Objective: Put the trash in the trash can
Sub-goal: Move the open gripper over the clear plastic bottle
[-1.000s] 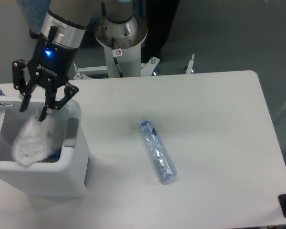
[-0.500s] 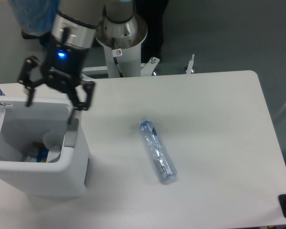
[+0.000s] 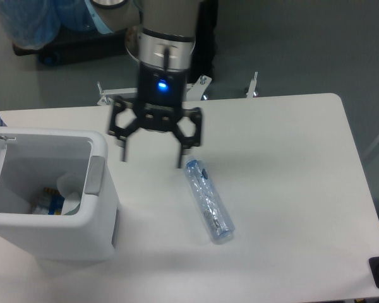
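Silver-banded arm wrist, black gripper with blue light, two thin black fingers.

No lettering can be read with confidence. The gripper body carries a glowing blue light, and any brand lettering just under it is too blurred to make out. The bottle, lying on the table just right of the gripper's fingers, shows blue patches (possibly a label) but no legible words. Inside the trash can, left of the gripper, coloured packaging shows yellow and blue print, too small to read.
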Action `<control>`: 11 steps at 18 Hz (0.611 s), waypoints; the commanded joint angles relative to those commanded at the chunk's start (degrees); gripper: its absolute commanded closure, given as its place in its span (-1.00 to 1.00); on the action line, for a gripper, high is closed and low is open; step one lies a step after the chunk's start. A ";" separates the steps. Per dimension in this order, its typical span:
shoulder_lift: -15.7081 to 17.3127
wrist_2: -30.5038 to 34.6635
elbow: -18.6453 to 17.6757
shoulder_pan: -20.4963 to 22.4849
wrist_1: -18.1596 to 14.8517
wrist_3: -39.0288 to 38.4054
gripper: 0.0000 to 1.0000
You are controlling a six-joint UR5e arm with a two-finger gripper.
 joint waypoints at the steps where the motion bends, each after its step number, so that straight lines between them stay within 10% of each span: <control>1: -0.61 0.80 0.09 0.09 0.00 0.00 -1.00; 11: -9.58 7.04 3.25 0.71 0.17 0.79 -1.00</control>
